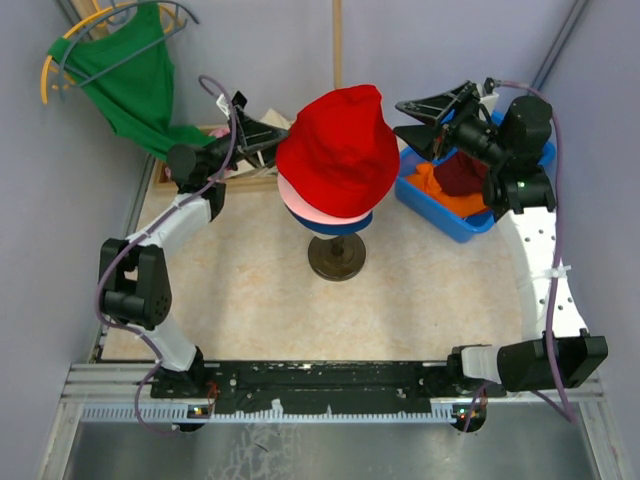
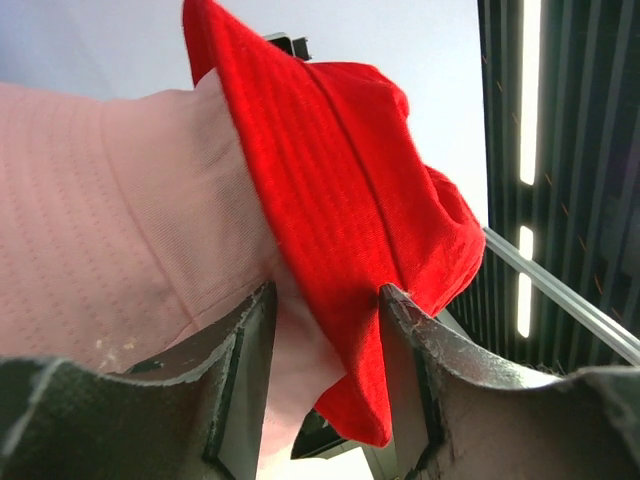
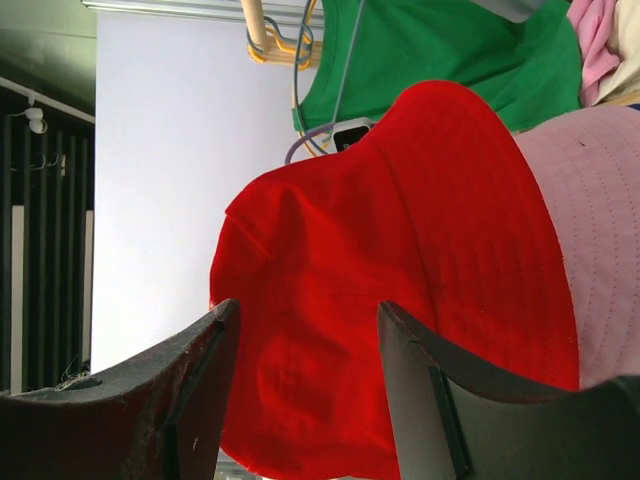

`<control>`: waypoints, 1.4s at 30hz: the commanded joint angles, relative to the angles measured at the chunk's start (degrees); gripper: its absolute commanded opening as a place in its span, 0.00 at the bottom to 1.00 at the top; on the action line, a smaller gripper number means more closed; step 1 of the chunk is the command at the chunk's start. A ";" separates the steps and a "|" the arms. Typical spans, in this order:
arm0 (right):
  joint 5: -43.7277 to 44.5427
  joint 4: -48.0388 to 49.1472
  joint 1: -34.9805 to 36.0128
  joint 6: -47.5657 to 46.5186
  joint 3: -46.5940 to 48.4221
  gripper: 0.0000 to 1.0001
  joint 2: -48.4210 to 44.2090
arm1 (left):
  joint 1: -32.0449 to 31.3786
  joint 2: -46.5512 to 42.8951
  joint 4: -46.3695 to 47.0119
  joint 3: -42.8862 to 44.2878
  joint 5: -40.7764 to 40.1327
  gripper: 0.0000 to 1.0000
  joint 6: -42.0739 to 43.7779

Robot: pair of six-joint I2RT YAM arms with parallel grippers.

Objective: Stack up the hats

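A red hat (image 1: 340, 148) sits on top of a pink hat (image 1: 298, 206) and a navy blue hat (image 1: 347, 228), all stacked on a stand (image 1: 336, 258) at mid-table. My left gripper (image 1: 270, 138) is at the stack's left edge and stands open. Its jaws straddle the brims of the red hat (image 2: 340, 200) and the pink hat (image 2: 120, 220) without pinching them (image 2: 328, 292). My right gripper (image 1: 405, 118) is open just right of the red hat, which fills the space beyond its jaws (image 3: 308, 308). An orange hat (image 1: 438, 188) and a dark red beanie (image 1: 462, 174) lie in a blue bin (image 1: 462, 226).
A green garment (image 1: 130, 80) on a yellow hanger hangs at the back left. Beige and pink cloths (image 1: 238, 165) lie behind the left gripper. The blue bin sits under the right wrist, and walls close in both sides.
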 commanded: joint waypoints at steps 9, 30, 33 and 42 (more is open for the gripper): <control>-1.24 3.72 -0.30 0.32 -2.00 0.57 -3.02 | -0.68 1.32 7.80 -3.18 -2.84 0.22 -4.29; -6.20 5.98 -5.12 -4.66 -7.54 0.56 -4.28 | 1.82 0.04 10.15 -8.95 -4.16 0.00 -5.90; -6.00 5.91 -5.14 -7.40 -10.41 0.53 -5.50 | 1.87 -0.09 8.63 -9.53 -3.33 0.00 -5.00; -6.10 15.38 -5.14 -4.77 -18.61 0.53 -6.00 | 1.93 0.59 7.33 -9.07 -2.41 0.00 -4.09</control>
